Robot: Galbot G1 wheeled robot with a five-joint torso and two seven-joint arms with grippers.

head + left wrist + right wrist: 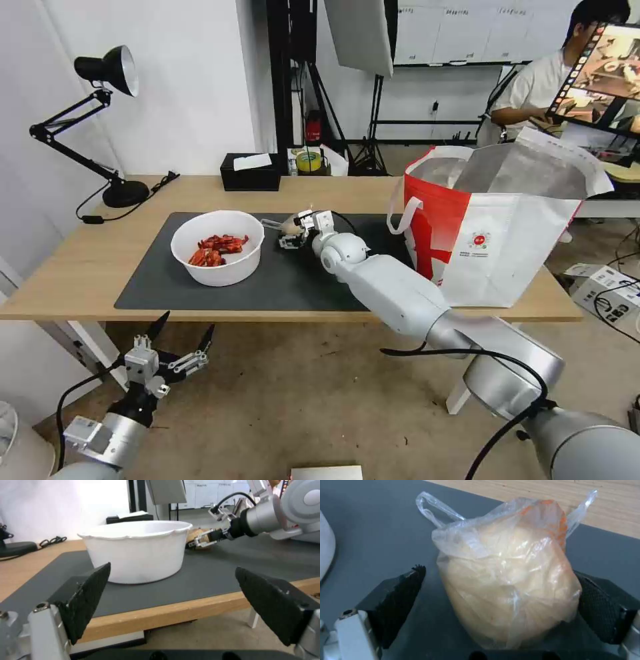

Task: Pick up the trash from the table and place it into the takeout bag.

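The small clear bag of beige food point(289, 225) point(506, 590) lies on the dark mat point(280, 283) in the middle of the table point(80, 267). My right gripper point(292, 235) point(498, 571) is open around it; one pad point(596, 600) touches the plastic, and the other pad point(405, 597) stands off by a gap. Just left of that sits the white bowl point(217, 270) point(140, 552) with red crayfish shells point(217, 248). The red-and-white takeout bag point(493, 247) stands open at the table's right end. My left gripper point(187, 325) point(172, 567) hangs open in front of the front edge, facing the bowl.
A black tissue box point(250, 175) and a roll of tape point(309, 161) sit at the table's far edge, with a black desk lamp point(113, 133) at the far left. A person sits behind the takeout bag. A white box with cables point(607, 293) lies on the floor at the right.
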